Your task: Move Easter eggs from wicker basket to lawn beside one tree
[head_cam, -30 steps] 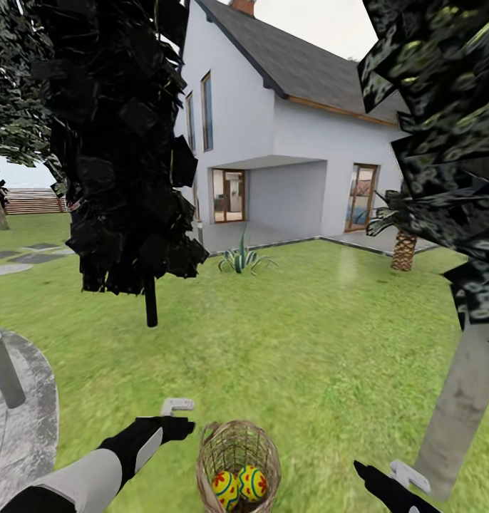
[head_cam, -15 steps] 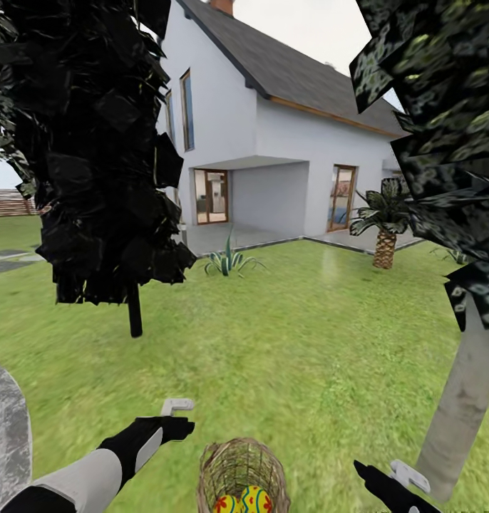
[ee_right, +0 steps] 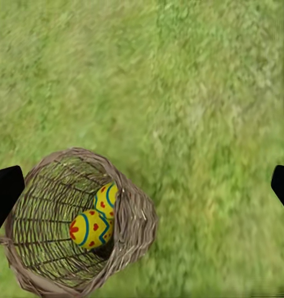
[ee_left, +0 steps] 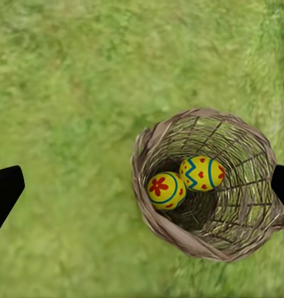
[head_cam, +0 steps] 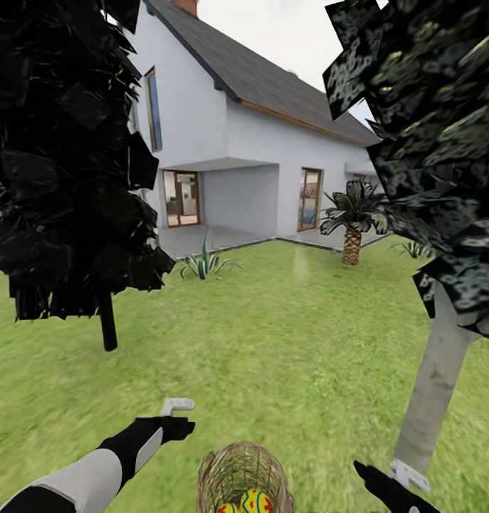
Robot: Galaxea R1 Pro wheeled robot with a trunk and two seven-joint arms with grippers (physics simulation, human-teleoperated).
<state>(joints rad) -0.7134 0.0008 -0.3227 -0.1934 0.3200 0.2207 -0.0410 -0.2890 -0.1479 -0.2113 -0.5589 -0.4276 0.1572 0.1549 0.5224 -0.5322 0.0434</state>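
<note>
Basket: wicker basket (ee_left: 207, 186) upright on the lawn (head_cam: 287, 342), two Easter eggs (ee_left: 185, 181) visible inside.
Grippers: left gripper (head_cam: 174, 407) and right gripper (head_cam: 405, 476) spread wide, empty, flanking it, ready to reach in.
Tree: pale trunk (head_cam: 433, 385) nearby, handy drop spot.

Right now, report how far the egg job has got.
One egg is already out: two Easter eggs lie in the wicker basket; a third cannot be seen. In hand: nothing, since the left gripper and right gripper hang open above the lawn. Left: moving the other two eggs beside the same tree.
</note>
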